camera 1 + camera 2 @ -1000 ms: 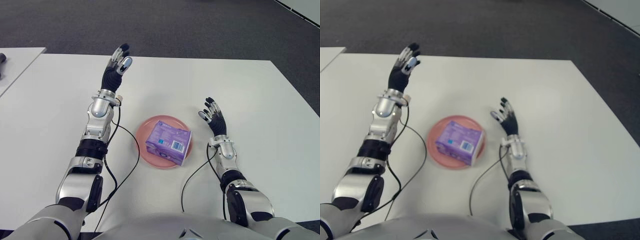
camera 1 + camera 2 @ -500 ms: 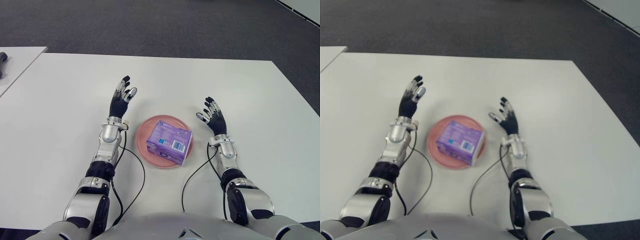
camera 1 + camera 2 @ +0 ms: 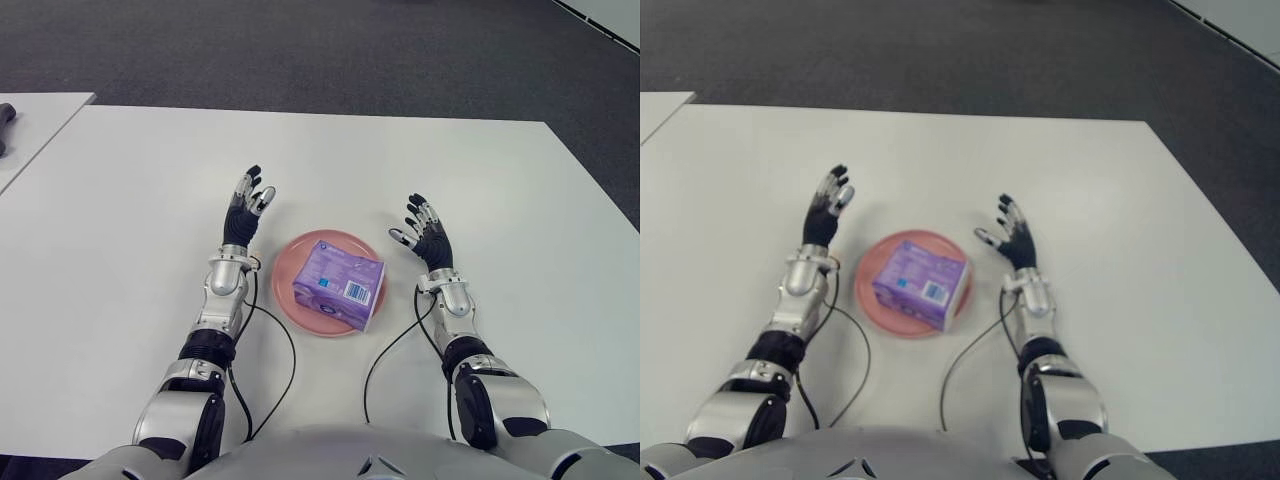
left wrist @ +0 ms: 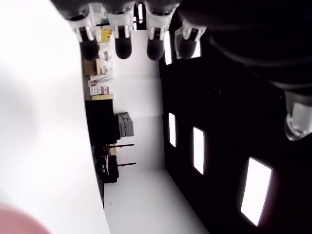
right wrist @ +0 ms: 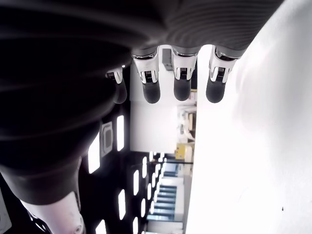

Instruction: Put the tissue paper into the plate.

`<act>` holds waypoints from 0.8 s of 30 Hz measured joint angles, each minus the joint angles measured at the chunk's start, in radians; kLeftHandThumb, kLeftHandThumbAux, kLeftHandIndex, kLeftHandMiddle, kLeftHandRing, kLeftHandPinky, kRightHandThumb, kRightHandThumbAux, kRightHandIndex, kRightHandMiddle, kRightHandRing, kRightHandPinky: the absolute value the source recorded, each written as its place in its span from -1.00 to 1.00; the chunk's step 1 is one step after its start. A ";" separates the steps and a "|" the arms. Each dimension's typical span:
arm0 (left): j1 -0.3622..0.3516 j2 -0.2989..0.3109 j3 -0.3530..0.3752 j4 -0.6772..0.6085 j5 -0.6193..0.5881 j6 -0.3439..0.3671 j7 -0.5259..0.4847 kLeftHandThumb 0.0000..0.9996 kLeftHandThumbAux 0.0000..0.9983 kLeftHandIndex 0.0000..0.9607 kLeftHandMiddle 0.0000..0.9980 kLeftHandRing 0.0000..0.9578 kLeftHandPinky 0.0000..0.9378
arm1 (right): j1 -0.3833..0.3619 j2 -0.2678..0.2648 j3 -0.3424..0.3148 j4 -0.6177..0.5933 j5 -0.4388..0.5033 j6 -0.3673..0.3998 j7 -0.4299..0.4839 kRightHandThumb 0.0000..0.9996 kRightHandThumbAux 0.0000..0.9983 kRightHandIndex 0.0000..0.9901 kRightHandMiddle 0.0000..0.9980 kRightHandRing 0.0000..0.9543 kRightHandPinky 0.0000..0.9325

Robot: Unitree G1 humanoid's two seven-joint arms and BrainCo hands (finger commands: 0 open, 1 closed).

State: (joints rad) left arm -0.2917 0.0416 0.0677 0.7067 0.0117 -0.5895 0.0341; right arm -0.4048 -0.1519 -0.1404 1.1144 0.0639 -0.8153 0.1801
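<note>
White desk carries the pink plate with the tissue paper already on it, left hand and right hand flanking the plate, fingers spread, empty; placement looks complete, next move likely only withdrawing the arms.

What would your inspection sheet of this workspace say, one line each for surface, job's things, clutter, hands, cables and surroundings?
Surface: white table, bare around the work.
Job's things: purple tissue pack lies in the pink plate.
Clutter: nothing seen.
Hands: left hand open, left of the plate; right hand open, right of it; both hold nothing.
Cables: black cables trail from both wrists across the table.
Surroundings: dark carpet; second table at the far left.
</note>
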 measured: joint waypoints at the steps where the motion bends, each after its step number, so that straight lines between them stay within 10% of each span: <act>1: 0.002 -0.001 0.000 0.005 0.000 -0.006 0.000 -1.00 -0.19 -1.00 -1.00 -1.00 -1.00 | 0.000 0.000 0.000 0.000 0.000 -0.001 0.001 -1.00 0.57 -1.00 -1.00 -1.00 -0.99; 24: -0.029 0.058 0.027 0.277 -0.007 -0.143 -0.033 -1.00 -0.11 -1.00 -1.00 -1.00 -1.00 | 0.003 -0.001 -0.005 -0.001 0.001 -0.010 0.010 -1.00 0.61 -1.00 -1.00 -1.00 -0.99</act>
State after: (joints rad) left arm -0.3207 0.1000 0.0947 0.9834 0.0051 -0.7321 0.0014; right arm -0.4019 -0.1529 -0.1454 1.1130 0.0654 -0.8254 0.1900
